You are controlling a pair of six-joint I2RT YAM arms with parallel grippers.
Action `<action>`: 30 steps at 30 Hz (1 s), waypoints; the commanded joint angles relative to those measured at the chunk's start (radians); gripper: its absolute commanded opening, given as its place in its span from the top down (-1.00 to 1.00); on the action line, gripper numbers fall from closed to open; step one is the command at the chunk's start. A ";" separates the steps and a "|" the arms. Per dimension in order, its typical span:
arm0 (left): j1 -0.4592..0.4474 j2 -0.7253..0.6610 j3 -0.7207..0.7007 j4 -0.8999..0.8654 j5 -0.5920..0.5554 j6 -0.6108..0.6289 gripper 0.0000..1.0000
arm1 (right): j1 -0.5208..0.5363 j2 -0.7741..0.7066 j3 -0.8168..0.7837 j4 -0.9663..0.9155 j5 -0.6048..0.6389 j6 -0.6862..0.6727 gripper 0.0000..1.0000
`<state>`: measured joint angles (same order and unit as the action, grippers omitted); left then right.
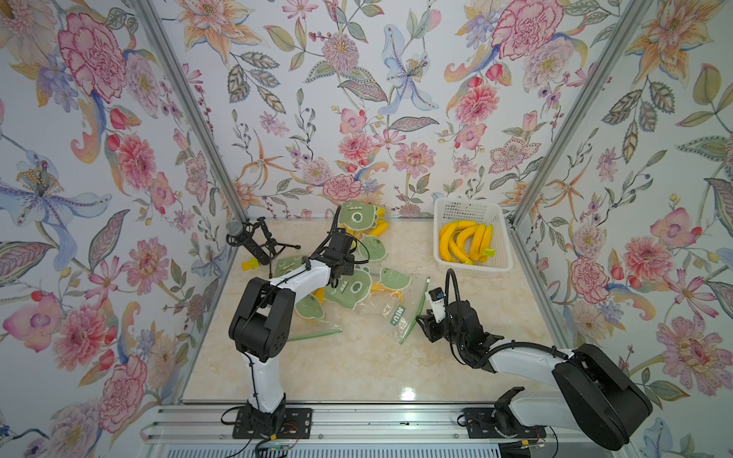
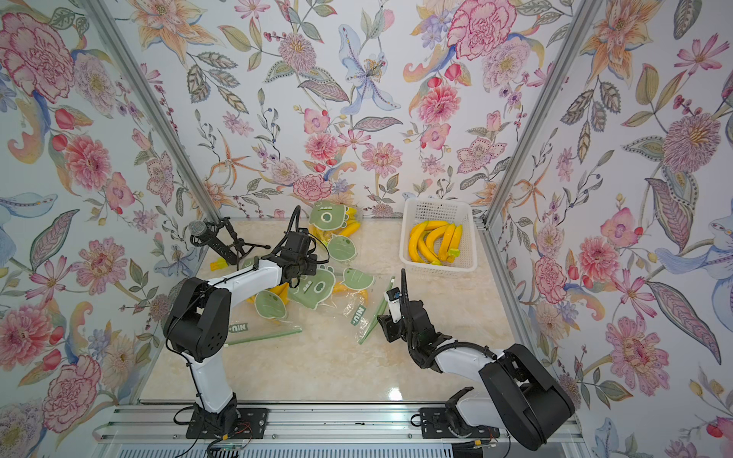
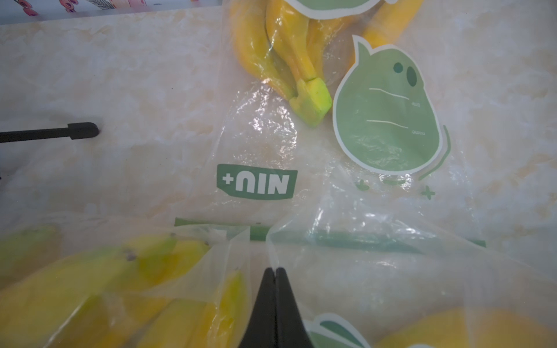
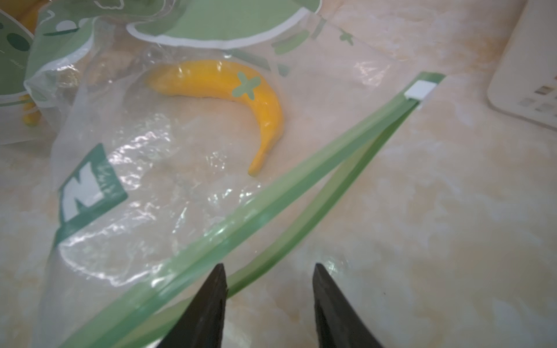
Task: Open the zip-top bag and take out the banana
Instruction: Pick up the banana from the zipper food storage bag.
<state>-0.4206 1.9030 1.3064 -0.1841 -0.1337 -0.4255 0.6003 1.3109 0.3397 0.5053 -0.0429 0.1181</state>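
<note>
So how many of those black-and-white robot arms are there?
2. The left black-and-white robot arm reaches over the pile of clear plastic zip-top bags; the right arm sits beside one bag's green zip strip. No others visible.

A marble-patterned table (image 1: 357, 368) carries several bags (image 1: 351, 287) of bananas, a white basket (image 1: 476, 269) and a microphone stand (image 1: 254, 248).

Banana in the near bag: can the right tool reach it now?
Probably yes: the zip strips stand parted before the open right tool, and the banana lies alone inside the bag. The gap looks narrow, though.
</note>
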 commanded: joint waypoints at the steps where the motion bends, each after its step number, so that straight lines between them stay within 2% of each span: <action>1: 0.004 0.024 0.028 -0.017 0.017 0.010 1.00 | 0.013 -0.002 0.035 0.094 0.026 -0.067 0.07; 10: -0.042 0.040 0.061 -0.003 0.037 0.027 1.00 | 0.032 0.084 0.104 0.090 -0.016 -0.145 0.02; 16: -0.068 0.044 0.054 0.000 0.040 0.030 1.00 | 0.033 0.205 0.199 0.070 -0.047 -0.092 0.01; 24: -0.081 0.023 0.017 0.023 0.040 0.012 1.00 | 0.036 0.319 0.298 -0.026 0.092 -0.033 0.02; 30: -0.081 -0.007 -0.026 0.047 0.036 -0.004 1.00 | 0.037 0.410 0.355 -0.079 0.120 -0.016 0.06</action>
<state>-0.4915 1.9263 1.3045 -0.1513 -0.1047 -0.4114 0.6292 1.6905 0.6674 0.4717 0.0368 0.0799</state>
